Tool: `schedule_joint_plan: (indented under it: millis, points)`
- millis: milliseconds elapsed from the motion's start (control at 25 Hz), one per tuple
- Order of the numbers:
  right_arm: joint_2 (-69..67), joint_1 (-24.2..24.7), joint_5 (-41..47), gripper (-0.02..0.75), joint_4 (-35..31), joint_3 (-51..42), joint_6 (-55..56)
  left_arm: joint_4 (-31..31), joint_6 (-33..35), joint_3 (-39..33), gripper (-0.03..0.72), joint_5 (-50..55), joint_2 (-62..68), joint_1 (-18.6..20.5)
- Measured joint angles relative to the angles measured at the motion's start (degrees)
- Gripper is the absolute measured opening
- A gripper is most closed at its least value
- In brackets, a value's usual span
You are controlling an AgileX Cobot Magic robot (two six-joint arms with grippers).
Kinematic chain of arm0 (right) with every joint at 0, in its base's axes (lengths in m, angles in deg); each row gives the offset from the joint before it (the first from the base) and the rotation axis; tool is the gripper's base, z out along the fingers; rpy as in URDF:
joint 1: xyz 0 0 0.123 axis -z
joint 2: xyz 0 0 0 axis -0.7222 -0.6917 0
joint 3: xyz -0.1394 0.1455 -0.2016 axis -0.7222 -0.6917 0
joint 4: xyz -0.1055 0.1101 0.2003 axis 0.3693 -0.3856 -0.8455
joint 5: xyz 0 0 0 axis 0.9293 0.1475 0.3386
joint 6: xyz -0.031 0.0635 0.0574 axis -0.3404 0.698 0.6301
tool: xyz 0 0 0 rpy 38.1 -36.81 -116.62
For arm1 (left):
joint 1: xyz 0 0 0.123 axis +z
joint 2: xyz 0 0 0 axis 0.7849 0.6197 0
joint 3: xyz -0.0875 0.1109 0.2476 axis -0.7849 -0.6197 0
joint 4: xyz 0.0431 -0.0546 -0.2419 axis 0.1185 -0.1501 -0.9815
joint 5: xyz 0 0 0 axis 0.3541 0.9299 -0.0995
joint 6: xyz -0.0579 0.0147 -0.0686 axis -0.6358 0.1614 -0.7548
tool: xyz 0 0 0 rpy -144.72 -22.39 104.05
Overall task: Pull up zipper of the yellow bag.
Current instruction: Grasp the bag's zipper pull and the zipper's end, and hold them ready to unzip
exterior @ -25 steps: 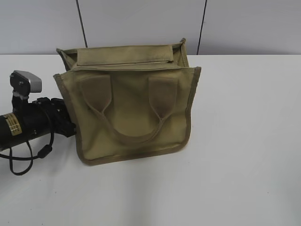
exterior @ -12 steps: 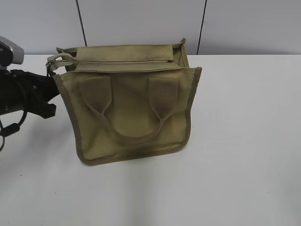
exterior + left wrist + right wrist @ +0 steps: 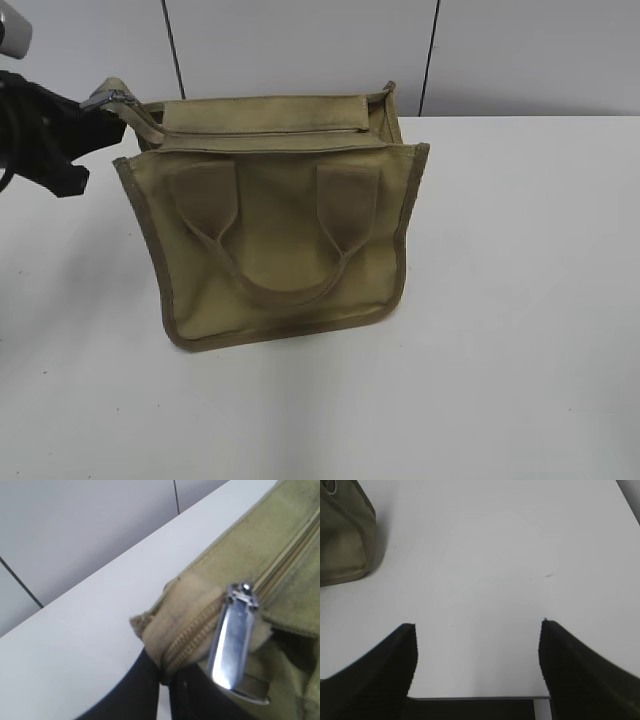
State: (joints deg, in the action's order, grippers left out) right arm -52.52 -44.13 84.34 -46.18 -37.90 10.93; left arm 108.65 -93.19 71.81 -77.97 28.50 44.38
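Note:
The yellow bag (image 3: 280,235) stands upright on the white table, its two strap handles hanging on the front. The zipper (image 3: 260,130) runs along its top. My left gripper (image 3: 92,112) is at the bag's top left corner, shut on the fabric end of the zipper tape (image 3: 187,630) and holding it lifted. In the left wrist view the black fingers (image 3: 137,690) pinch this tab, and the shiny metal pull (image 3: 234,637) lies just beside them. My right gripper (image 3: 477,625) is open and empty over bare table. It does not show in the exterior view.
The white table (image 3: 520,300) extends to the right of and in front of the bag. A grey panelled wall (image 3: 300,40) stands behind it. A corner of the bag (image 3: 342,535) shows at the top left of the right wrist view.
My left arm has risen from beside the bag's lower left to its top left corner. The zipper end and pull have lifted up and to the left with it.

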Motion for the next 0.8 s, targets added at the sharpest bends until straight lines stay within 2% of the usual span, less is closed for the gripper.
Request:
schedule_joint_plan:
  millis: [160, 280, 400, 480, 520, 560, 600, 800]
  points:
    - [0.0, 0.0, -0.07, 0.577, -0.29, 1.11, 2.3, 14.04, -11.79, 4.44, 0.008, 0.13, -0.06, 0.0]
    - [-3.74, 0.0, -1.85, 0.577, -3.46, 3.91, 2.73, 20.49, -16.69, 5.54, 0.008, 0.63, -0.06, 0.0]
    - [-10.51, 0.0, -6.73, 0.577, -10.4, 5.38, 1.94, 22.28, -19.02, 5.71, 0.008, 0.79, -0.4, 0.0]
    - [-15.46, 0.0, -9.7, 0.577, -16.54, 6.17, -2.68, 22.56, -19.64, 5.75, 0.008, 0.94, -0.9, 0.0]
    - [-15.46, 0.0, -9.7, 0.577, -16.54, 6.17, -2.68, 22.61, -19.69, 5.82, 0.008, 1.16, -1.11, 0.0]
    - [-21.62, 0.0, -11.38, 0.577, -22.05, 7.33, -8.81, 22.62, -19.8, 5.82, 0.008, 1.54, -1.22, 0.0]
    - [-25.05, 0.0, -11.62, 0.577, -24.5, 8.25, -11.77, 22.62, -19.87, 5.82, 0.008, 1.72, -1.22, 0.0]
    - [-41.56, -0.38, -12.25, 0.577, -31.81, 14.21, -20.07, 22.67, -20.58, 5.82, 0.008, 2.78, -1.22, 0.0]
